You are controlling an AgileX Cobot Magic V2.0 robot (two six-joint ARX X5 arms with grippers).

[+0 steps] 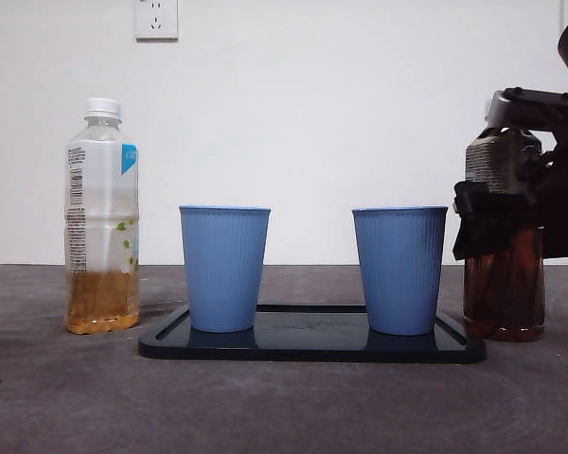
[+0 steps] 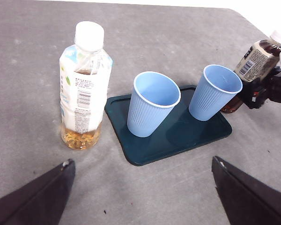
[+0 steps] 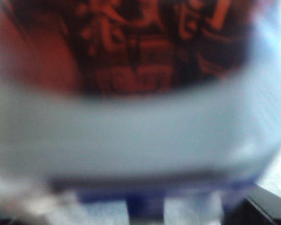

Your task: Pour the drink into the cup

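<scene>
A dark tea bottle [image 1: 506, 284] stands on the table just right of the tray. My right gripper [image 1: 492, 222] is shut around its middle; it also shows in the left wrist view [image 2: 264, 89]. The bottle's blurred label [image 3: 131, 47] fills the right wrist view. Two empty blue cups [image 1: 224, 270] [image 1: 399, 270] stand upright on a dark tray [image 1: 312, 345]. My left gripper [image 2: 141, 163] is open and empty, above the table in front of the tray [image 2: 178, 136], apart from both cups [image 2: 152, 105] [image 2: 215, 91].
A clear bottle with a white cap and a little pale tea [image 1: 101, 218] stands left of the tray, also in the left wrist view [image 2: 84, 93]. A white wall with a socket [image 1: 156, 19] lies behind the grey table.
</scene>
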